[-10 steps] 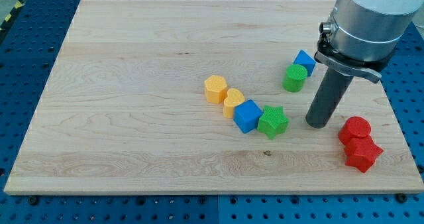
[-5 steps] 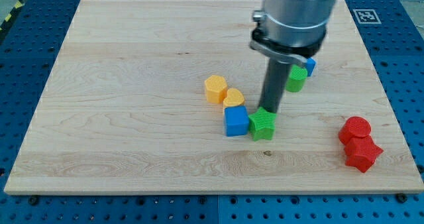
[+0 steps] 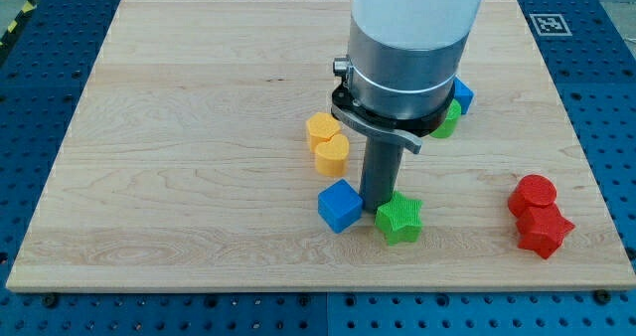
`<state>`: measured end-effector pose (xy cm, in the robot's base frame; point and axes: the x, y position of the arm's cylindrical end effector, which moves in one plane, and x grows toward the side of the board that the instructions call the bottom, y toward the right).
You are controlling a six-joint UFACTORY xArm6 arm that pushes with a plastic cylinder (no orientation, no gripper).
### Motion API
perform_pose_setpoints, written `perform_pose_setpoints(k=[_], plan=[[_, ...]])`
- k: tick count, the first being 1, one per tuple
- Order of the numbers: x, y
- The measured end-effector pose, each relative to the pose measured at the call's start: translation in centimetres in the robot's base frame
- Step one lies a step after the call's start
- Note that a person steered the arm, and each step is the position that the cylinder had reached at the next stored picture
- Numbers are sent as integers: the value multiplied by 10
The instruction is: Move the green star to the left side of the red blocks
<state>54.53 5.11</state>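
Observation:
The green star [image 3: 399, 219] lies near the view's bottom, at the middle of the board. My tip [image 3: 376, 207] stands against its upper left edge, between it and the blue cube [image 3: 340, 205]. The two red blocks, a red cylinder [image 3: 534, 193] and a red star [image 3: 545, 231], sit together at the view's right, well to the right of the green star.
Two orange blocks [image 3: 327, 143] sit touching above the blue cube. A green cylinder [image 3: 446, 120] and a blue block [image 3: 461, 94] show partly behind the arm's grey body [image 3: 407, 48]. The wooden board's [image 3: 179, 127] right edge is close to the red blocks.
My tip has moved left and down from the right of the green star to its upper left. The green star slid down. The blue cube shifted left and down, and the lower orange block moved left.

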Motion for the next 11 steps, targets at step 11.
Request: perform_pose_setpoints(k=[11], plan=[[19, 78]])
